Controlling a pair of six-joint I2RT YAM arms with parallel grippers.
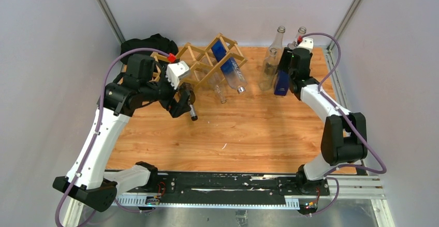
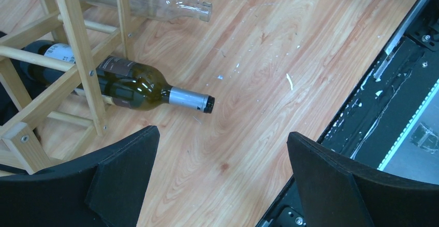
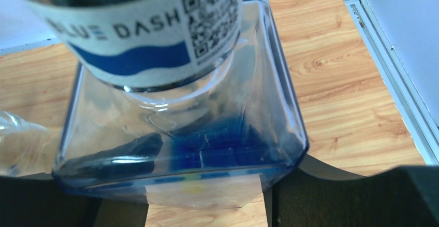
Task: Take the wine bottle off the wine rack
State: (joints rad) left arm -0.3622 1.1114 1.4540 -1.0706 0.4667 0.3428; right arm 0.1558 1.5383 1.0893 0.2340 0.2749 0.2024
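**Near side of the wine rack [image 1: 199, 61]: wine bottle [image 2: 137, 87] is lying under a wide-open left gripper [image 2: 222, 139]**

Just in front of the rack, the left gripper is hovering with its fingers spread wide, gripping nothing. Below it, the dark green wine bottle is lying in the rack's lowest cell, its foil-capped neck poking out over the table [image 2: 248, 56]. Beside it in the rack, a clear bottle [image 2: 155, 1] is lying the same way. Off to the rack's right, the right gripper [image 3: 202, 198] is clamping a square blue bottle [image 3: 181, 133], close beside two standing clear bottles [image 1: 274, 56].

Wooden table [image 1: 243, 133], clear glass bottles [image 1: 270, 65] upright at back right; black bag [image 1: 150, 44] at back left
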